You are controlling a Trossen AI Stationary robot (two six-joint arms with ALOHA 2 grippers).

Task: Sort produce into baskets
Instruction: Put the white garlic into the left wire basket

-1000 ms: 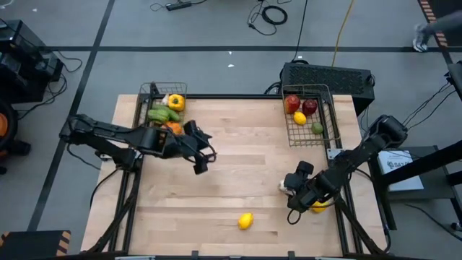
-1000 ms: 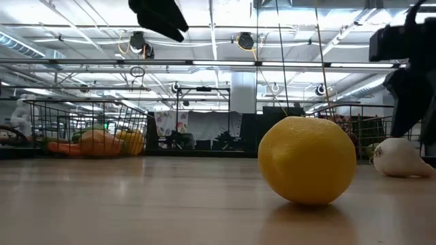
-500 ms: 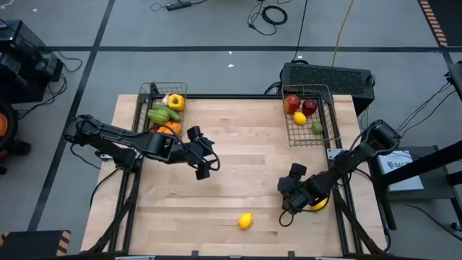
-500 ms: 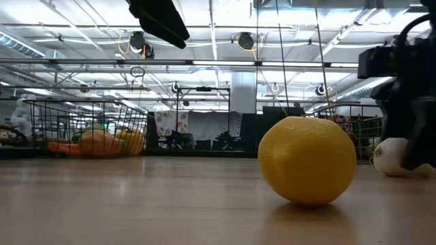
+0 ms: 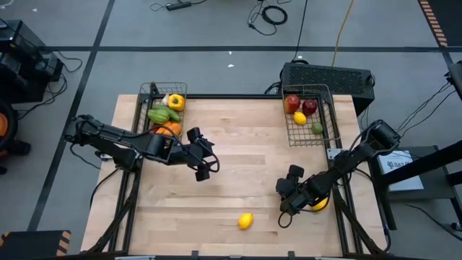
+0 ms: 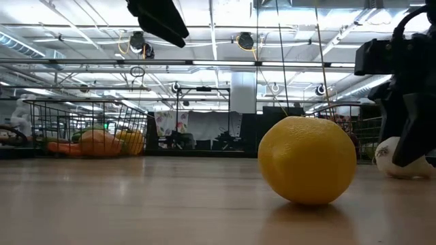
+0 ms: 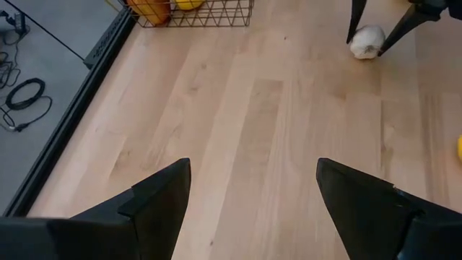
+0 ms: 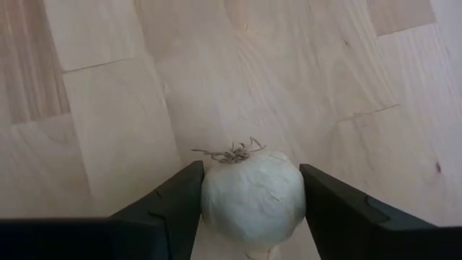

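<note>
A white garlic bulb (image 8: 251, 195) lies on the wooden table near its right edge, and also shows in the left wrist view (image 7: 367, 42) and the low view (image 6: 390, 158). My right gripper (image 5: 284, 191) is down over it, one finger on each side. A yellow lemon (image 5: 245, 220) rests on the table near the front edge. My left gripper (image 5: 203, 167) hangs open and empty above the table's left middle. Two wire baskets hold produce: the left one (image 5: 153, 92) vegetables, the right one (image 5: 326, 94) apples and a lemon. My right gripper has the garlic between its two fingers, one finger (image 8: 173, 202) against each opposite side of the bulb (image 8: 211, 198). The fingers come from above, slanting down. The garlic sits on the table, its dry root tuft (image 8: 232, 152) showing on top.
A yellow fruit (image 5: 317, 205) lies under my right arm at the table's right edge. A black box (image 5: 328, 75) stands behind the right basket. Bare wood lies between the two grippers.
My right gripper has gone down and a little toward the table's near left, coming over the garlic, which stays in place. My left gripper has gone slightly toward the table's near edge.
</note>
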